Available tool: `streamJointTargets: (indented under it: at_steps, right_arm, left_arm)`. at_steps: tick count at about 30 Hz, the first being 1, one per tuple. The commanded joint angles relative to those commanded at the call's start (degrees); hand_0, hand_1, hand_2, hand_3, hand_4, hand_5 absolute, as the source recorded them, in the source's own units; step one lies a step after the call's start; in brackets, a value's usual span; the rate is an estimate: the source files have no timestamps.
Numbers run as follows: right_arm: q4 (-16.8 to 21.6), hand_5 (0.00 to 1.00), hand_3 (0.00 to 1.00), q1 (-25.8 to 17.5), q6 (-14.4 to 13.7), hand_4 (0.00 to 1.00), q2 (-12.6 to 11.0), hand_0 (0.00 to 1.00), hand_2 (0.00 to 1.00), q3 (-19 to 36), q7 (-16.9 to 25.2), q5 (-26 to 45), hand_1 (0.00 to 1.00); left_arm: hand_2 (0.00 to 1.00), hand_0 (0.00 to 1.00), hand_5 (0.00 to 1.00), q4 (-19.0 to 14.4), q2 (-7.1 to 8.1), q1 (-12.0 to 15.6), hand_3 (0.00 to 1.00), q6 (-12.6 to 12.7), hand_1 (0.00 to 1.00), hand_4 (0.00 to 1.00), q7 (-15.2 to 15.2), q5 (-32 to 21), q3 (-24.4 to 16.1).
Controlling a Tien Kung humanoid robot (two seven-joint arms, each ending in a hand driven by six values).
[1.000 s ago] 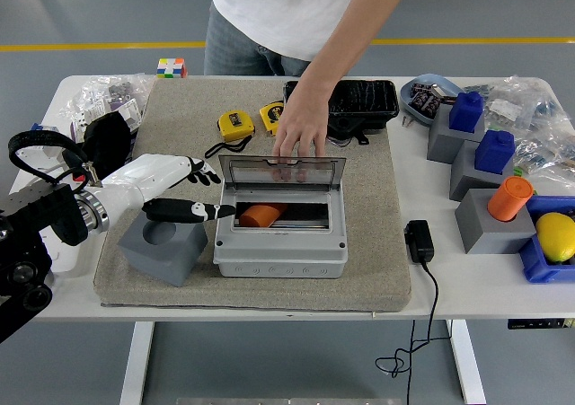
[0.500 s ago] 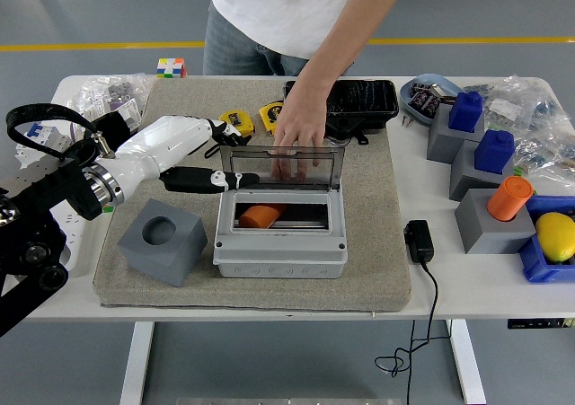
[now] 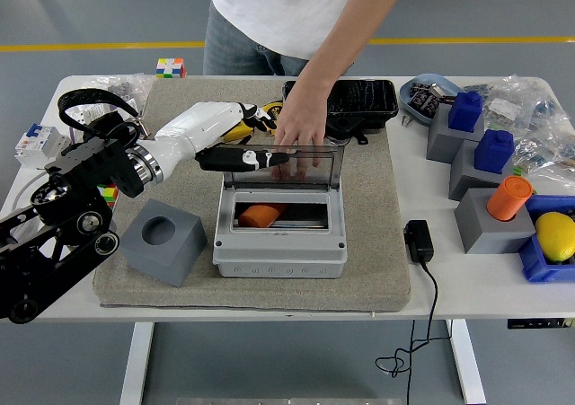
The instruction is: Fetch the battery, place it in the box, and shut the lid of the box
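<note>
One orange cylindrical battery (image 3: pixel 261 215) lies inside the grey plastic box (image 3: pixel 280 243); my empty, fingers-extended left hand (image 3: pixel 244 157) should push the clear hinged lid (image 3: pixel 281 164) downward, mid-frame.

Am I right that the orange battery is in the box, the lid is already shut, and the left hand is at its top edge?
Not quite: the head view shows the lid raised. The orange battery is inside the box, the left hand at the lid's top edge.

white table (image 3: pixel 422 284) | grey mat (image 3: pixel 377 234) | black adapter (image 3: pixel 419 241) | bags, perhaps parts (image 3: pixel 539 109)

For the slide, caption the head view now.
White left hand reaches the grey box's clear lid; orange battery inside.
</note>
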Motion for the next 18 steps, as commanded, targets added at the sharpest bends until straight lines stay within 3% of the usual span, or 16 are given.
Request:
streamJointTargets:
  at_steps: [9,18]
  right_arm:
    - [0.00,0.998,0.828,-0.33,0.00,0.998,0.03,0.816,0.775,0.22,-0.19,-0.36,0.798]
    - [0.00,0.998,0.828,-0.49,-0.06,0.998,-0.08,0.816,0.774,0.16,-0.23,-0.24,0.799]
  left_arm:
    - [0.713,0.759,0.998,-2.35,1.50,1.88,0.716,-3.34,0.752,0.998,1.50,0.53,0.93]
    - [0.710,0.761,0.998,-7.83,4.09,3.20,0.717,-3.18,0.753,0.998,0.84,-0.11,2.68]
